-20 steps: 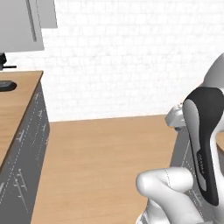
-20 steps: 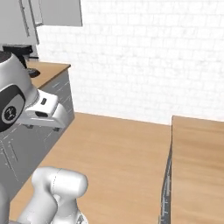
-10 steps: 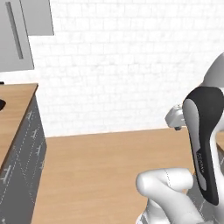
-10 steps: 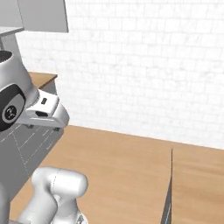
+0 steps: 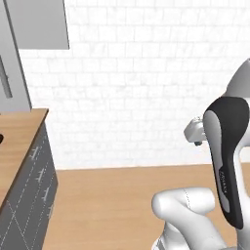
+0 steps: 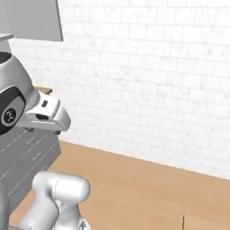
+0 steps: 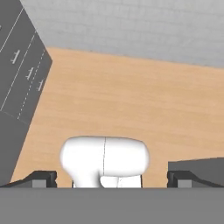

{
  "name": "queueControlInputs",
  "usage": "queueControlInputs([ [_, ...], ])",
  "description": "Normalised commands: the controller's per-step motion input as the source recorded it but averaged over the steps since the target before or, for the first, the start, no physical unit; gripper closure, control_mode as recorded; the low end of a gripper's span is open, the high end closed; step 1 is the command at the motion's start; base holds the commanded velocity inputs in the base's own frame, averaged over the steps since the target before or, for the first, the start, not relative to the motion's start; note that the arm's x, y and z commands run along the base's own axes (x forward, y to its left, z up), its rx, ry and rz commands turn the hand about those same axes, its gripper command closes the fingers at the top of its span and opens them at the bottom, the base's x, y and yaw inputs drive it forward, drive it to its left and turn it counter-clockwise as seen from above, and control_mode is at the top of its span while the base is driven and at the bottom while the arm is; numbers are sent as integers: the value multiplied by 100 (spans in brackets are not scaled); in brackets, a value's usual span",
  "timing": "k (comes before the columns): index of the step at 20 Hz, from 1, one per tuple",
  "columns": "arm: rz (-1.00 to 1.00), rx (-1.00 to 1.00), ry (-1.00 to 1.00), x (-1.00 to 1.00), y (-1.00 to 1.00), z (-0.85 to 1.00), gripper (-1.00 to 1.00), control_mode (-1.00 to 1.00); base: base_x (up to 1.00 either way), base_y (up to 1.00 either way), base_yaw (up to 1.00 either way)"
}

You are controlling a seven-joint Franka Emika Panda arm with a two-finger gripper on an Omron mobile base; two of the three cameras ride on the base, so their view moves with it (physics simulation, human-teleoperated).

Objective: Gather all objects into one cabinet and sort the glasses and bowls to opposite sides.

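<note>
While I look out from the base, a white brick wall spans my view, with wood floor below it. At the left stands a run of grey drawers under a wooden counter. Above it hangs a grey wall cabinet, and nearer to me a grey slab door with a bar handle; I cannot tell whether it is shut. My arm rises at the right of the left view.

Looking along the hand, I see the floor, the drawer fronts at the left, and the wall's foot along the top. The claw stands released, its two dark tips wide apart with nothing between them. I can see no mugs or bowls from here.
</note>
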Motion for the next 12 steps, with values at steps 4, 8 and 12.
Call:
queueControlInputs([
  [4, 0, 0, 0, 0, 0, 0, -100, 100, 100, 7, 31],
  [8, 0, 0, 0, 0, 0, 0, -100, 100, 100, 5, 46],
  [12, 0, 0, 0, 0, 0, 0, -100, 100, 78, 0, 74],
])
